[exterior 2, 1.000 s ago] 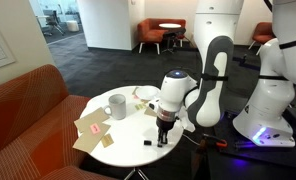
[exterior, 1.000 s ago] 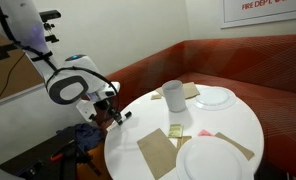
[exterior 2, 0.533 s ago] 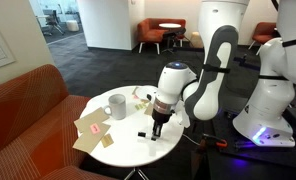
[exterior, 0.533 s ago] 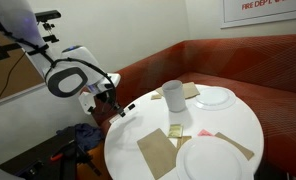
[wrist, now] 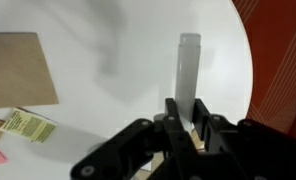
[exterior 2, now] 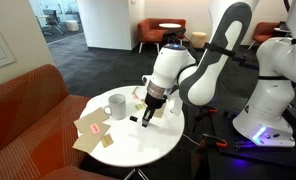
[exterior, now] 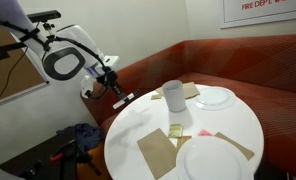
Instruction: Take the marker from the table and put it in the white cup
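Observation:
My gripper (exterior: 114,89) is shut on the marker (exterior: 123,99), a short whitish stick with a dark end, and holds it in the air above the near edge of the round white table (exterior: 228,125). In an exterior view the gripper (exterior 2: 151,106) hangs just right of the white cup (exterior 2: 117,105), with the marker (exterior 2: 145,117) sticking out sideways from it. The cup (exterior: 174,95) stands upright near the table's back. In the wrist view the marker (wrist: 189,68) sticks out between the shut fingers (wrist: 176,112) above the table top (wrist: 108,120). The cup is out of the wrist view.
Two white plates (exterior: 214,97) (exterior: 214,158), brown napkins (exterior: 156,152) (exterior 2: 93,128) and a small yellowish packet (exterior: 175,131) lie on the table. A red-brown bench (exterior: 258,65) curves behind it. The packet (wrist: 26,124) and a napkin (wrist: 18,68) show in the wrist view.
The gripper has risen from the table top with the marker in it and moved towards the cup. Nothing else has moved.

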You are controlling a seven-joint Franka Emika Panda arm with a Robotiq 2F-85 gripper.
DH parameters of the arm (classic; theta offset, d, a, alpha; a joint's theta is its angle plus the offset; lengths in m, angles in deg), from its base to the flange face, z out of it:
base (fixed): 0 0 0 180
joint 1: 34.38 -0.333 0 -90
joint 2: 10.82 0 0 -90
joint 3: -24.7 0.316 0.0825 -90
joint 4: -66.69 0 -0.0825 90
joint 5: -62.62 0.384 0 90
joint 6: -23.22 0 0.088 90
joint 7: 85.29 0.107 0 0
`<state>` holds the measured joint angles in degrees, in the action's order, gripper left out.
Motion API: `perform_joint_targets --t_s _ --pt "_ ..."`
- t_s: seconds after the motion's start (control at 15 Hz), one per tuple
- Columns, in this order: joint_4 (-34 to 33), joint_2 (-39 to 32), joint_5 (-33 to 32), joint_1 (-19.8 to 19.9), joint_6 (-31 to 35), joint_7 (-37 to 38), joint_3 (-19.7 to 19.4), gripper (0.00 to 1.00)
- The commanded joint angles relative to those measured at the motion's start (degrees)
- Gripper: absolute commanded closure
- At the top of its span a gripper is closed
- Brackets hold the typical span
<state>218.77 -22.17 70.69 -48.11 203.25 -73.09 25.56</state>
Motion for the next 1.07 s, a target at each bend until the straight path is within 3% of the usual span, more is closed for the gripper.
perform_joint_targets --t_s 0.0,0.33,0.4,0.67,1.0 --pt "-2.2 3.4 -2.7 -5.9 -6.8 5.4 -6.9 0.95" --pt "-9.3 3.8 -10.2 -9.4 -16.8 12.5 -11.5 0.95" --pt "-11.0 3.8 -12.9 -5.9 -18.4 14.5 -8.2 0.95" --pt "-16.1 3.6 -16.2 -3.7 -25.0 17.5 -5.5 0.95" --pt "-22.3 2.8 -16.6 -0.7 -32.4 16.1 -2.9 0.95"
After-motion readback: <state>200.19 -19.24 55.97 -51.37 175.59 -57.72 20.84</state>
